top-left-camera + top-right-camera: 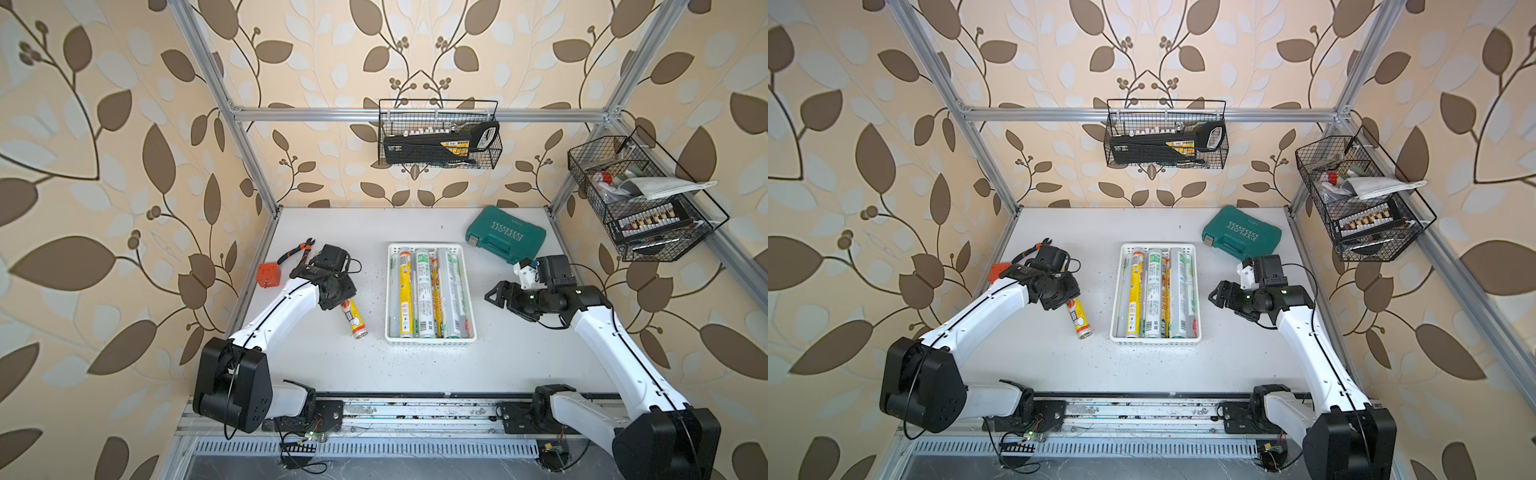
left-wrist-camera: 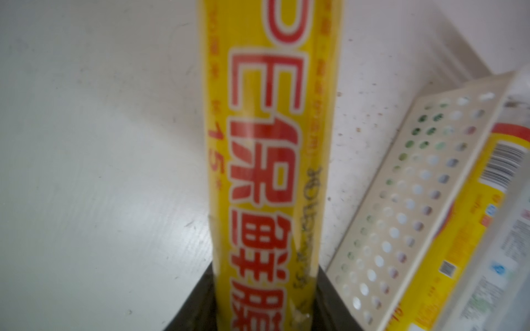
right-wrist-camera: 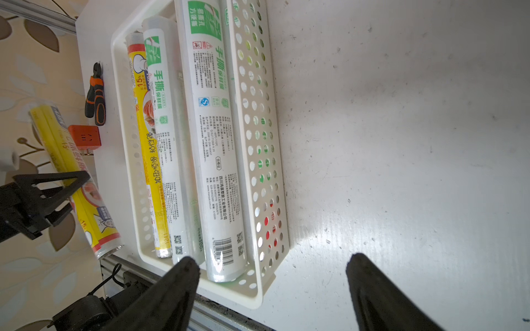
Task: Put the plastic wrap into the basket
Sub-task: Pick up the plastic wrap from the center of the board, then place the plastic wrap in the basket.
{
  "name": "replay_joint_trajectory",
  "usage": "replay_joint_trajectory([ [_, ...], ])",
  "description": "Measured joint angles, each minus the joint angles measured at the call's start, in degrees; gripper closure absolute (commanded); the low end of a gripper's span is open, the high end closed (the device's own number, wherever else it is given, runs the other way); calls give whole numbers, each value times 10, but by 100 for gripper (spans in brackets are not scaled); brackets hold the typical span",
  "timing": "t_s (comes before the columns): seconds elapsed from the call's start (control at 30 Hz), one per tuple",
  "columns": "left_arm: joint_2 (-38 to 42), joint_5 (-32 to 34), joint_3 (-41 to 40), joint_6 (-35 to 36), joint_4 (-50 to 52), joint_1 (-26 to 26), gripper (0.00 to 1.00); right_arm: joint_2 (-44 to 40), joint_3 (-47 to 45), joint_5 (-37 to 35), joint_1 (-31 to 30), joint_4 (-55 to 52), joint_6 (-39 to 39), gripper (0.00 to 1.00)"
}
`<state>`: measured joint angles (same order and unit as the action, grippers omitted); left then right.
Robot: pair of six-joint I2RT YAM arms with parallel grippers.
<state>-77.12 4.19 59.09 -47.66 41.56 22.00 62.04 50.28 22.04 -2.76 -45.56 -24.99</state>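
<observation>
A yellow roll of plastic wrap [image 1: 354, 319] with red print lies left of the basket, and my left gripper [image 1: 332, 296] is shut on its far half. In the left wrist view the roll [image 2: 266, 143] runs out from between the black fingers [image 2: 198, 303]. I cannot tell whether it touches the table. The white perforated basket [image 1: 430, 341] stands mid-table in both top views and holds several plastic wrap rolls [image 1: 424, 286] lying lengthwise, yellow and white-green. My right gripper [image 1: 498, 297] hangs open and empty to the right of the basket [image 3: 258, 143], its own view showing it [image 3: 272, 260] above bare table.
A teal tool case [image 1: 505, 235] sits at the back right. An orange cube [image 1: 268, 275] and pliers [image 1: 297, 251] lie at the left edge, behind the left wrist. Black wire baskets hang on the back frame [image 1: 438, 135] and on the right frame [image 1: 640, 199].
</observation>
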Motion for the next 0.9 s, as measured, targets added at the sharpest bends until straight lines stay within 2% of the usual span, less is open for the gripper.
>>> replay_joint_trajectory([
  [0.27,-75,47,186,-17,47,157,61,0,0,0,0,-4,0,16],
  [0.47,-168,62,283,-21,59,242,61,0,0,-4,0,-8,0,16],
  [0.7,-268,61,378,-20,68,302,61,0,0,-5,0,-13,2,16],
  [0.9,-319,55,406,-21,68,320,60,-1,1,-9,0,-19,7,16],
])
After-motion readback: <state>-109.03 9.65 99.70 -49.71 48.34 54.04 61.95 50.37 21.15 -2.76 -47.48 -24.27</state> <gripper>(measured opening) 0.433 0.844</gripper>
